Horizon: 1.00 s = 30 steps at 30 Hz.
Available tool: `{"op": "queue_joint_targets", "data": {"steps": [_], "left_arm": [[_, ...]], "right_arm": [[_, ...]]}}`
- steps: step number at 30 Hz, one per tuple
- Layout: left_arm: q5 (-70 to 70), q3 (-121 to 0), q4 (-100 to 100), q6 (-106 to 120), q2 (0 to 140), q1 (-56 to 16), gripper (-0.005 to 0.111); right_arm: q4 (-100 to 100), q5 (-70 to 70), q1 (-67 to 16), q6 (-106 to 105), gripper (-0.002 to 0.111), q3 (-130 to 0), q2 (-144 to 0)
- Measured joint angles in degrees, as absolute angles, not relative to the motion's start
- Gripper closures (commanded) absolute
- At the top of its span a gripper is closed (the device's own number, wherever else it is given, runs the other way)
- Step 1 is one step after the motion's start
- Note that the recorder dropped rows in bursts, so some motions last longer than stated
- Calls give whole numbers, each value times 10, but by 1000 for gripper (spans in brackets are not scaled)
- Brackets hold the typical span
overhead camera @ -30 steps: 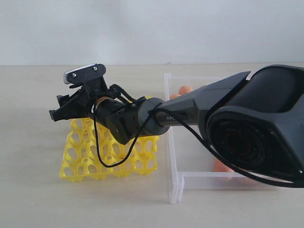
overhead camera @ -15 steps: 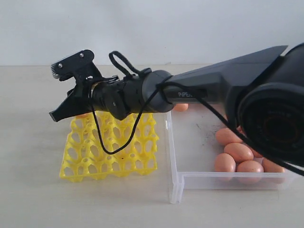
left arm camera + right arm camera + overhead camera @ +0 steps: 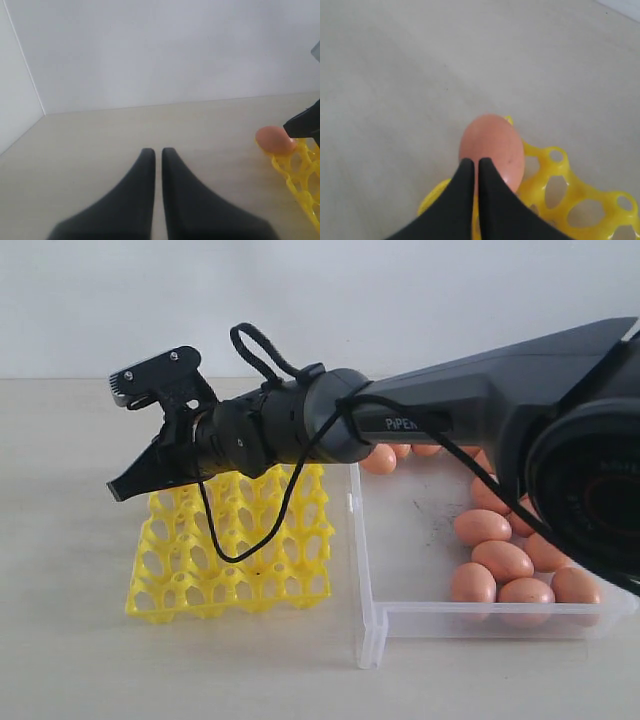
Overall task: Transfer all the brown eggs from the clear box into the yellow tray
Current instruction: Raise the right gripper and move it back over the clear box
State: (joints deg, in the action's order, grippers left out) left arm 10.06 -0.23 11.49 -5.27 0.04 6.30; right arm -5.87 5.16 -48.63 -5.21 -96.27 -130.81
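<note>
The yellow tray (image 3: 240,570) lies on the table left of the clear box (image 3: 470,620). Several brown eggs (image 3: 500,560) lie in the box, mostly at its right and far side. My right gripper (image 3: 122,485) reaches across over the tray's far left corner. Seen from the right wrist, the right gripper (image 3: 472,161) is shut and empty. Just beyond its tips one brown egg (image 3: 492,142) sits in the corner cup of the tray (image 3: 570,200). My left gripper (image 3: 154,150) is shut over bare table, with that egg (image 3: 274,139) off to one side.
The right arm's dark forearm (image 3: 480,400) and its looped black cable (image 3: 235,540) hang over the tray and the box's far part. A white wall (image 3: 320,300) stands behind the table. Bare tabletop (image 3: 60,570) lies left of the tray.
The right arm's forearm has swung up and back, uncovering the eggs in the box. Its gripper has tipped down toward the tray's far left corner and stayed there.
</note>
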Motion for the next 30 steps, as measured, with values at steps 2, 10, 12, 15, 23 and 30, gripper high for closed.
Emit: {"op": "queue_joint_targets", "data": {"steps": [2,10,12,15,23,30], "left_arm": [[101,-2,115,-53,0,63,103],[101,-2,115,-53,0,63,103],[101,-2,115,-53,0,63,103],[101,-2,115,-53,0,63,103],[101,-2,115,-53,0,63,103],[101,-2,115,-53,0,63,103]], "right_arm": [[-59,47,-486,-51,109,-963,-1309],[-61,6,-486,-37,109,-963,-1314],[-61,5,-486,-32,109,-963,-1325],[-62,7,-486,-28,109,-963,-1341],[-59,45,-486,-24,109,-963,-1349],[-32,106,-486,-83,109,-959,-1275]]}}
